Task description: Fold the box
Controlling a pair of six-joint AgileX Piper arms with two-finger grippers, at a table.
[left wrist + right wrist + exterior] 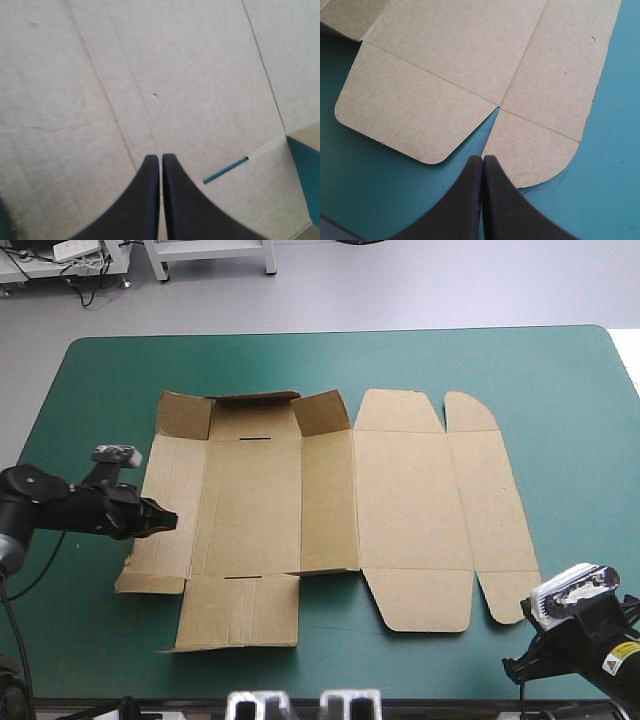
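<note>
The brown box [400,490] lies as a cut sheet, nearly flat on the teal-green cover, with the far flaps of its left half [250,400] tilted up a little. My left gripper [172,521] reaches in from the left over the sheet's left panel. In the left wrist view its fingers [160,156] are shut just above the board [150,75], with a narrow slot [225,170] ahead of them. My right gripper [515,668] hangs off the box's near right corner. There it is shut [482,157], pointing at the notch between two rounded flaps [415,120].
Bare teal-green cover [560,390] surrounds the sheet, with the widest strips along the left and right edges. The table's near edge [420,695] runs close behind my right gripper.
</note>
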